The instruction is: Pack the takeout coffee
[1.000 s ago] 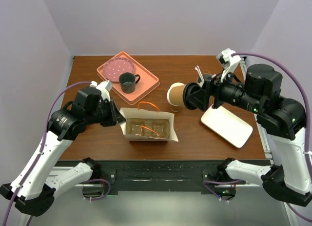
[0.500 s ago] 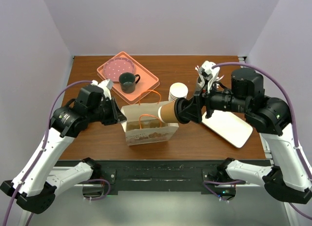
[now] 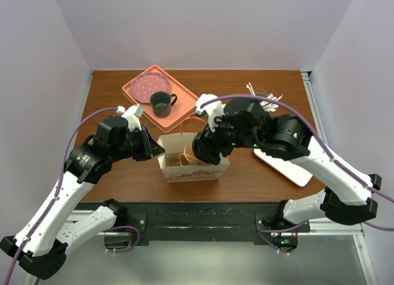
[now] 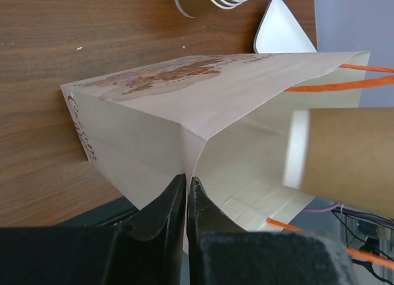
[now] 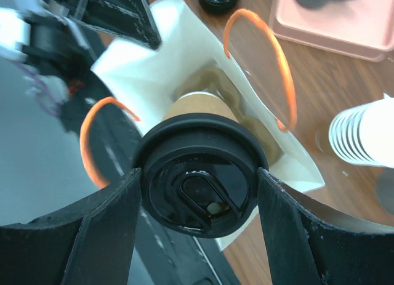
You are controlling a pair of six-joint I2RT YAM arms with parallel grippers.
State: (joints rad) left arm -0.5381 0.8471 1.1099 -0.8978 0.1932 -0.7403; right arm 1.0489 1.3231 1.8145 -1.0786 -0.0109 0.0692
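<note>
**Desk:** Where's the coffee?

**Me:** I have the takeout coffee cup [image 4: 351,159] in the right tool [image 5: 198,177], clamped from both sides at the end with the black sip lid [image 5: 200,192]. Its base points into the open mouth of the paper bag [image 3: 192,167], which stands near the middle of the counter's [image 3: 246,88] near edge. The right wrist view shows the base past the rim. I can't tell whether it touches the bag floor.

**Desk:** Why is your left arm in there?

**Me:** The left tool [image 4: 186,196] is pinched shut on the bag's side fold at the rim. I use it as a brace. Thin paper would likely slump or slide as the cup pushes in, and holding that wall spreads the mouth and steadies the bag. The orange handles [image 5: 271,69] arch on either side of the opening, with the cup between them.

**Desk:** Why grip it by the top?

**Me:** The base goes in first, the lid ends up on top, and the fingers should be clear of the paper.

**Desk:** Anything in the way?

**Me:** No. The stack of white paper cups [image 5: 360,137] sits near the bag but apart from it. The pink tray [image 3: 186,100] with the green mug [image 3: 161,103] is well apart, toward the far left corner. My worry is tilt, so I'd want the cup plumb and seated before opening.
</note>
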